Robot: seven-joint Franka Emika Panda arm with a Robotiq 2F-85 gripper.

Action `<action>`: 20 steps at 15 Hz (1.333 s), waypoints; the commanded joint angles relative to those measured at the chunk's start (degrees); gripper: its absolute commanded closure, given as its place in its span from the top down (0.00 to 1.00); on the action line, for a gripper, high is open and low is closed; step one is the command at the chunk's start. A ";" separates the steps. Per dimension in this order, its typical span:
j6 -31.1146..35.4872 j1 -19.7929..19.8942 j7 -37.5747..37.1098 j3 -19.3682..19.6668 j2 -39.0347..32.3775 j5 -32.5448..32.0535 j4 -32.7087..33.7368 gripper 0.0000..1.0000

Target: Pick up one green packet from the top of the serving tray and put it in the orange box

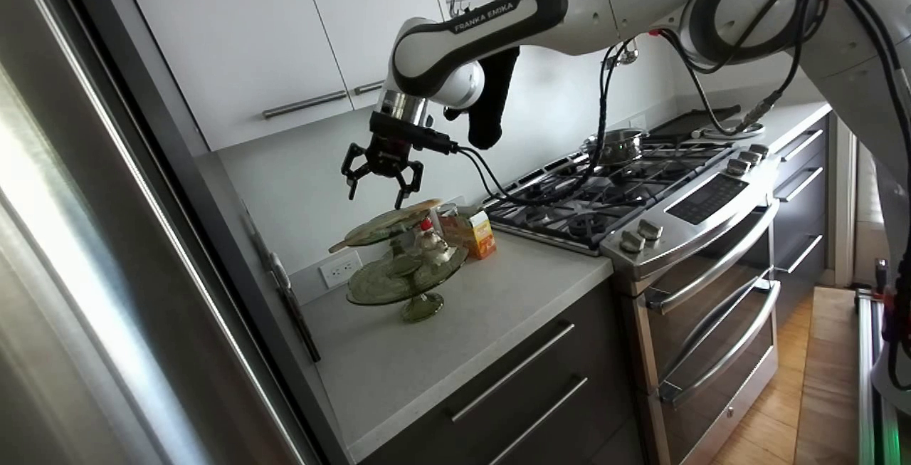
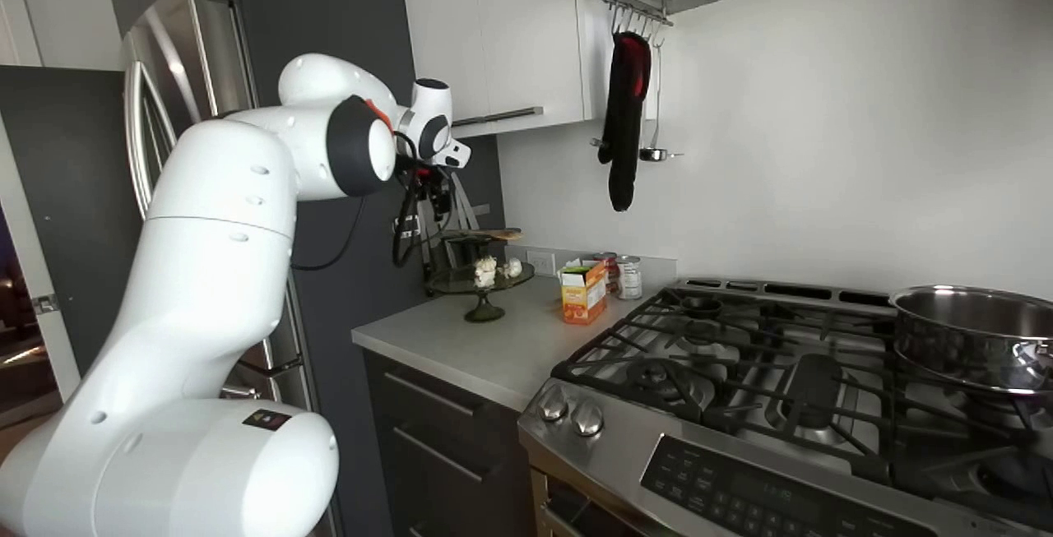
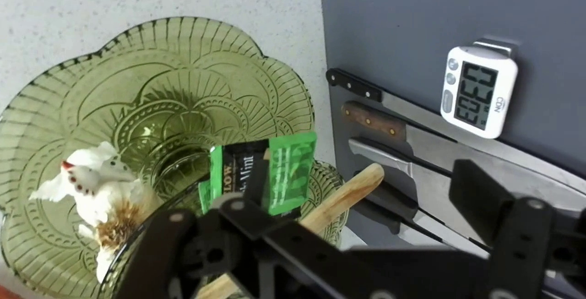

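The serving tray, a two-tier olive-green glass stand, is on the counter in both exterior views (image 1: 377, 287) (image 2: 448, 280). Its lower plate (image 3: 187, 47) fills the left of the wrist view. Green-and-black packets (image 3: 293, 171) overlap on its top plate in the wrist view; a gripper finger partly covers them. I cannot make out packets in the exterior views. The orange box (image 1: 482, 238) stands upright beside the stand, its top open in an exterior view (image 2: 582, 300). My gripper (image 1: 375, 200) is open and empty above the top plate; its fingers (image 3: 364, 182) are wide apart.
A wooden utensil (image 3: 348, 198) lies across the top plate. Garlic (image 2: 485, 271) and a hen-shaped figure (image 3: 84, 177) are on the lower plate. Cans (image 2: 629, 278) stand behind the box. Knives (image 3: 375, 120) and a timer (image 3: 478, 90) hang on the grey side panel. The stove (image 2: 740, 372) adjoins the counter.
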State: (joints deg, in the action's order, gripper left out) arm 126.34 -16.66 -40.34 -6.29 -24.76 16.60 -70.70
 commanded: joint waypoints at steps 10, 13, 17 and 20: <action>13.72 1.81 -0.19 -2.27 2.36 10.17 -11.13 1.00; 15.19 2.43 1.88 -3.39 2.53 12.23 -12.28 1.00; 19.46 4.46 5.59 -5.82 3.89 18.24 -17.16 1.00; 25.07 6.06 11.20 -7.24 4.59 25.07 -21.32 1.00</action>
State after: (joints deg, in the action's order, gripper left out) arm 146.17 -12.95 -34.86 -11.29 -22.24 35.20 -86.09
